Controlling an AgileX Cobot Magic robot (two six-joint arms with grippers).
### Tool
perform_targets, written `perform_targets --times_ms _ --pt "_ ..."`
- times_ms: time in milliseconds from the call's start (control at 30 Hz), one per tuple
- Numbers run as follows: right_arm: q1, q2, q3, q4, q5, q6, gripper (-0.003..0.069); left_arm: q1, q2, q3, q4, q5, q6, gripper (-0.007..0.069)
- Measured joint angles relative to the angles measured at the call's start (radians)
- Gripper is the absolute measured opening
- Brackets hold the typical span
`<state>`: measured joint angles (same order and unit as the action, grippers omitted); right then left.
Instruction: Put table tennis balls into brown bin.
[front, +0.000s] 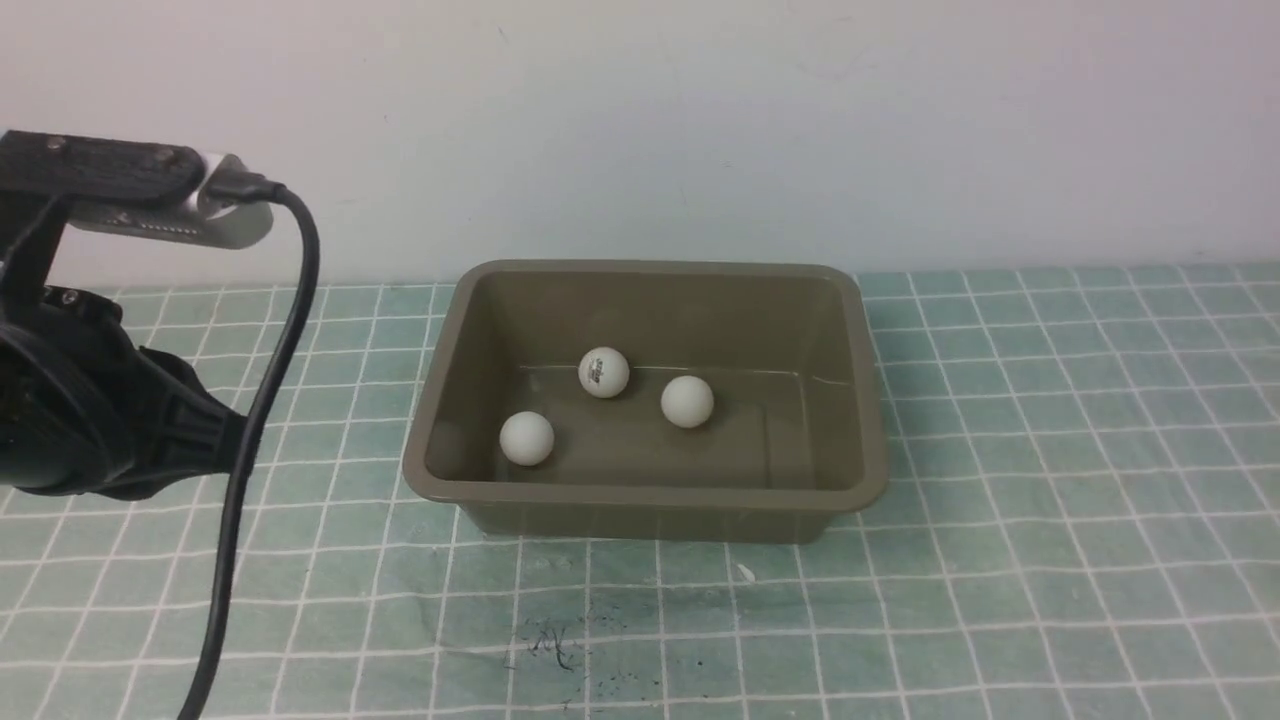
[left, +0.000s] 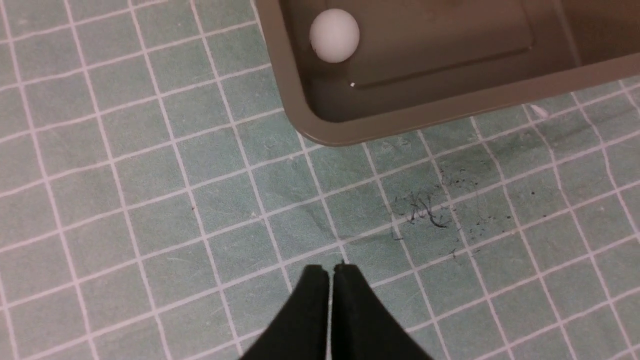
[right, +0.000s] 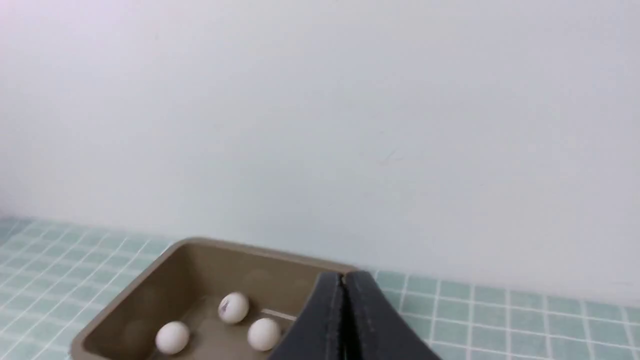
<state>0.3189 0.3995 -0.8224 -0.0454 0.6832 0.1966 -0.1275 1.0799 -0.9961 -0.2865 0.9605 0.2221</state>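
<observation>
The green gridded mat (front: 1050, 450) fills the lower half of the front view. The brown bin (front: 640, 494) sits at centre, its long axis running left to right. My left arm (front: 90, 420) hangs at the frame's left edge, so the bin lies to its right. My left gripper (left: 330, 272) is pressed together on nothing, and so is my right gripper (right: 342, 281). All three table tennis balls (front: 604, 372) lie inside the bin, across its left part and middle and apart from one another. None shows on the mat, so I judge nothing is left to pick.

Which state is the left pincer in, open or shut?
Shut. In the left wrist view, the left pincer shows its two black fingers meeting tip to tip, with nothing held between them.
</observation>
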Motion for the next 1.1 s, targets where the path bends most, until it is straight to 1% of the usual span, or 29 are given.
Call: perform_targets --times_ms 33,67,100,167,233,333,400,433,633,767,933,1100 --pt "0.000 -0.078 0.086 -0.029 -0.023 0.037 -0.0012 0.000 -0.004 0.000 -0.002 0.000 0.004 -0.0005" --pt "0.000 -0.136 0.125 -0.050 -0.036 0.060 -0.0012 0.000 -0.008 0.000 -0.003 0.000 0.006 -0.0005" --pt "0.000 -0.207 0.194 -0.077 -0.050 0.109 -0.0012 0.000 -0.013 0.001 -0.008 0.000 0.008 -0.0005" --pt "0.000 -0.334 0.280 -0.126 -0.053 0.177 -0.0012 0.000 -0.039 0.010 -0.031 -0.006 0.014 -0.0005" --pt "0.000 -0.406 0.342 -0.172 -0.050 0.216 -0.0013 0.000 -0.100 0.042 -0.077 -0.047 0.031 -0.0005" --pt "0.000 -0.414 0.373 -0.204 -0.046 0.226 -0.0013 0.000 -0.214 0.087 -0.112 -0.109 0.056 -0.0005" --pt "-0.001 -0.414 0.382 -0.219 -0.058 0.230 -0.0013 0.000 -0.373 0.154 -0.110 -0.164 0.066 -0.0005" --pt "-0.001 -0.414 0.383 -0.222 -0.065 0.230 -0.0013 0.000 -0.399 0.169 -0.108 -0.174 0.067 -0.0005" --pt "-0.001 -0.414 0.383 -0.238 -0.079 0.230 -0.0013 0.000 -0.787 0.337 -0.093 -0.264 0.070 -0.0005" --pt "-0.001 -0.414 0.383 -0.239 -0.079 0.230 -0.0013 0.000 -0.949 0.421 -0.094 -0.290 0.071 -0.0005" --pt "-0.001 -0.414 0.383 -0.241 -0.079 0.230 -0.0013 0.000 -1.083 0.489 -0.110 -0.287 0.071 -0.0005" --pt "-0.001 -0.414 0.383 -0.241 -0.079 0.230 -0.0013 0.000 -1.098 0.516 -0.112 -0.249 0.073 -0.0005"
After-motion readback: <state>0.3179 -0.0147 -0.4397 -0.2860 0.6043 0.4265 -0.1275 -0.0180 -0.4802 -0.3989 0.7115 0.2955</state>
